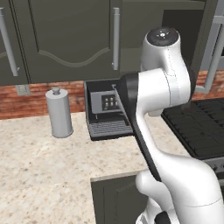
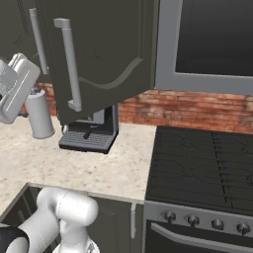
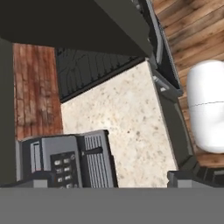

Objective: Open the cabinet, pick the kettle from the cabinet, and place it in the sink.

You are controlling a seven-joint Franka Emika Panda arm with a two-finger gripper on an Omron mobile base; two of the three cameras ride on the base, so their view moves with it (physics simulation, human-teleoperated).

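While the arm stands folded up mid-frame in the left base view, the cabinet takes the upper left of the right base view. One door looks swung out twd the camera, its bar handle running down the left part, its lower edge overlapping the top of the coffee machine.

Stove sits lower right, and the speckled bench lower left. A grey cylinder w/ a knob stands left of the machine. That's no kettle!

Jaws are spread wide w/ nothing between them, fingertips at the bottom corners of the hand view, aimed down at the bench. The machine is at lower left of that view, and the cabinet's dark bulk runs across the top. So the cabinet is up and off to the side of where the jaws point, not in front of them. Kettle: can't tell its spot from here, prob. inside on the shelf.

Risks:
- Swinging the hand up to the shelf could clip the open door's edge or knock the machine, since both crowd the path.
- A hasty reach might land on the cylinder instead.
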